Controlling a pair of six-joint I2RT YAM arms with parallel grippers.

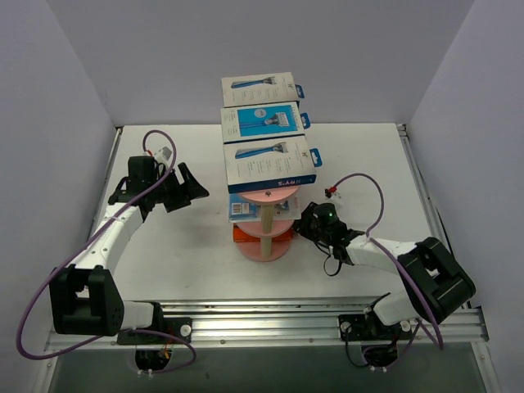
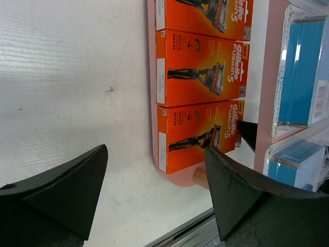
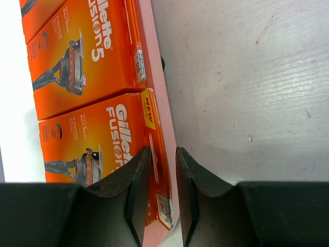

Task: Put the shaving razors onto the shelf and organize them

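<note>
The shelf stands mid-table, with three white-and-blue boxes on its top tier, clear blister packs on a tier below and orange razor packs lowest. The left gripper hangs to the shelf's left, fingers spread wide and empty. The right gripper is at the lowest tier's rim, its fingers nearly together at an orange pack's edge. Whether they pinch it cannot be told.
</note>
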